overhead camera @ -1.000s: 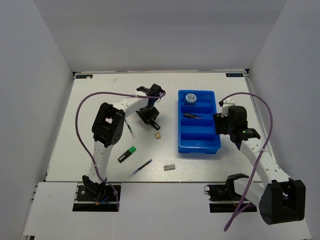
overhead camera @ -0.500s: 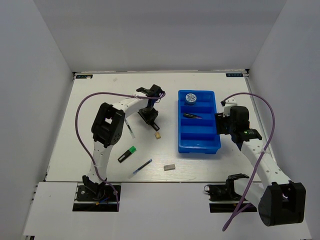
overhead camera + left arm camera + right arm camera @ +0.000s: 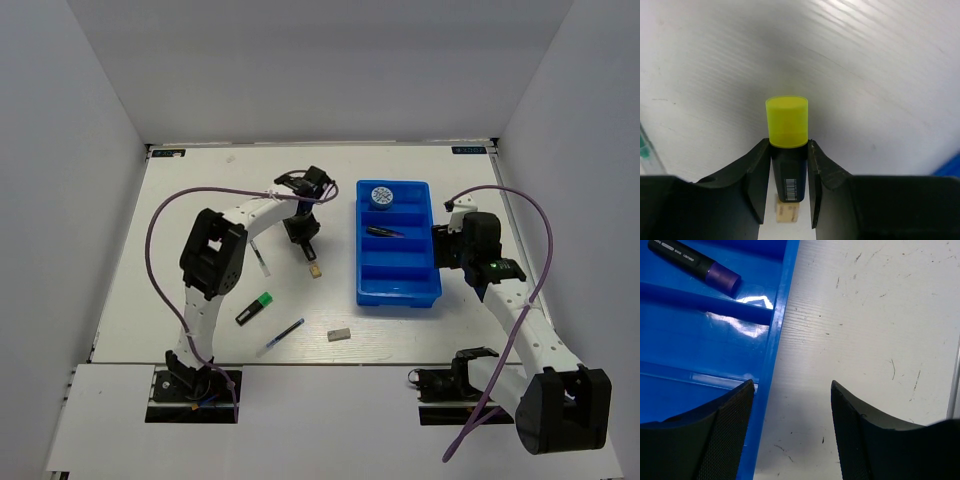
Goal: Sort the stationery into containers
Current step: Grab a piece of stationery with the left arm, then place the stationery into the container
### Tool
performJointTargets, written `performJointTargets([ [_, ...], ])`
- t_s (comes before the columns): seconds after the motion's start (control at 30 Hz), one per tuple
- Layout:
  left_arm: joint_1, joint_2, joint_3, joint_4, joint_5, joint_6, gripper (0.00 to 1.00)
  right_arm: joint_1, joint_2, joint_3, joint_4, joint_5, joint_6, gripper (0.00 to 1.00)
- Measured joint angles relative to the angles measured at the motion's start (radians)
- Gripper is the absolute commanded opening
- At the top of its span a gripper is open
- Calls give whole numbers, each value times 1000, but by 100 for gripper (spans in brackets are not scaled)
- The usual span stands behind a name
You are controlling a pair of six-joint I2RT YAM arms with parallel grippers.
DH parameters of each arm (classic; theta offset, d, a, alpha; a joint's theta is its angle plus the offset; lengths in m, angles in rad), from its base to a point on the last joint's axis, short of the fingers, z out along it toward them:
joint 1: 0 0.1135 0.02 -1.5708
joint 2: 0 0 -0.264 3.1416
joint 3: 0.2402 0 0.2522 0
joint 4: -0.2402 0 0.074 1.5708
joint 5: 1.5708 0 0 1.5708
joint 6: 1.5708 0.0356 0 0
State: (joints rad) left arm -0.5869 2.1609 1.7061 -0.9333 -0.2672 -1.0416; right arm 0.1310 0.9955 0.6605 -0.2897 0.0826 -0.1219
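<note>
Within the clenched left hand (image 3: 788,161) sits the yellow-capped highlighter (image 3: 786,122), over the tabletop (image 3: 200,220) near the tan eraser (image 3: 316,270), left of the blue tray (image 3: 360,262); best lift it clear over the rim and lower beside the purple highlighter (image 3: 692,262) before releasing

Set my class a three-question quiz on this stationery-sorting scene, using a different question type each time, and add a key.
1. Multiple choice: what is the left gripper clamped on?
A. green-capped highlighter
B. yellow-capped highlighter
C. grey eraser

2. True or false: the right gripper is open and holds nothing.

3. Short answer: which two items already lie in the blue tray?

Key
1. B
2. True
3. The round disc in the farthest compartment and the purple-ended highlighter in the next one.
</note>
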Motion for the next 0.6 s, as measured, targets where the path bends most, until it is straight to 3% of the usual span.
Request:
performJointTargets([
  [0.2, -83, -89, 65, 125, 37, 372, 0, -1, 0, 0, 0, -6, 3, 66],
  [0.37, -140, -200, 34, 367, 175, 707, 0, -1, 0, 0, 0, -8, 3, 66],
  [0.6, -165, -231, -95, 737, 418, 938, 0, -1, -5, 0, 1, -3, 2, 66],
])
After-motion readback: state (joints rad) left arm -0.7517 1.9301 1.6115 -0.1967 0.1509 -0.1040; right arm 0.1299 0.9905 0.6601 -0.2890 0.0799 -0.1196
